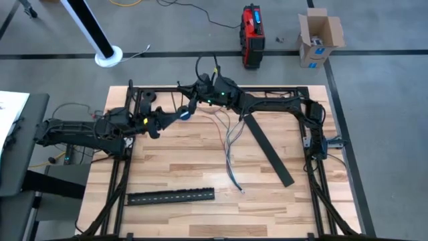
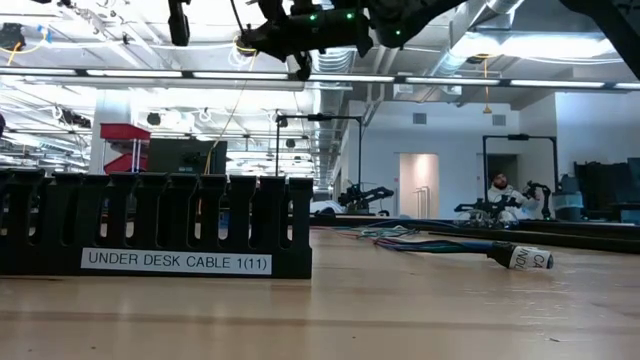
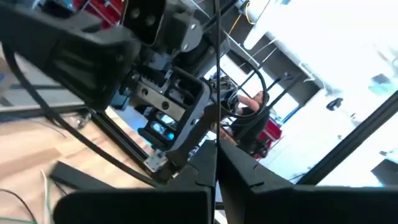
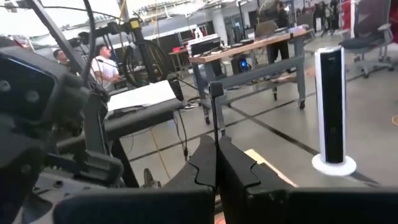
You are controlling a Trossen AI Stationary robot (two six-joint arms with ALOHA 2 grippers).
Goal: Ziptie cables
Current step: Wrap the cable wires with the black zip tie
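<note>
High view: the cables (image 1: 231, 144) are a loose bundle of thin wires trailing from the raised hands near the far edge down onto the table (image 1: 200, 214), ending near its middle. Judged from their slack curves, they are light, limp and prone to splaying; they are best gripped near the point where the strands run together, not at the loose ends. The left hand (image 1: 184, 114) and the right hand (image 1: 194, 90) meet above the far part of the table, arms reaching inward. One black slotted strip and one plain black strip lie apart from the bundle.

Low view: both hands hang high above the table; cables (image 2: 400, 243) rest flat on the wood.

Left wrist view: the left hand's fingers (image 3: 249, 171) are pressed together on a thin dark line, apparently a ziptie.

Right wrist view: the right hand's fingers (image 4: 236, 165) are closed on a thin upright black strip (image 4: 215, 109).
</note>
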